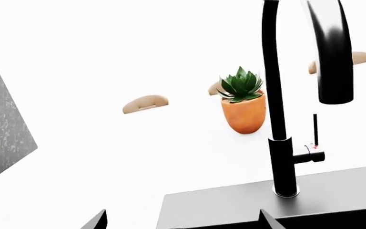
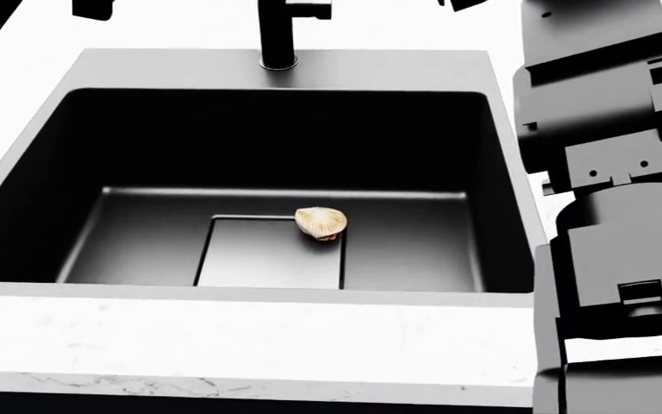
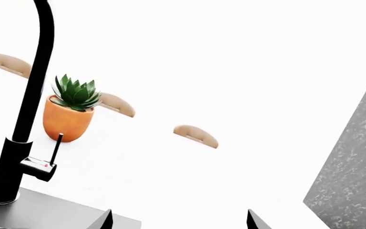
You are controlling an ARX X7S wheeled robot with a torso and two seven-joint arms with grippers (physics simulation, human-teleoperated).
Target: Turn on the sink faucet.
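Note:
The black sink faucet stands upright on the grey rim behind the deep black sink. Its side handle block carries a thin upright lever and a red dot. In the left wrist view the faucet is ahead and to one side of my open, empty left gripper. In the right wrist view the faucet and its handle block are off to the side of my open, empty right gripper. Neither gripper touches the faucet.
A tan shell-like object lies in the basin at the edge of the drain plate. An orange pot with a green succulent stands on the white counter behind the faucet. My right arm rises beside the sink's right rim.

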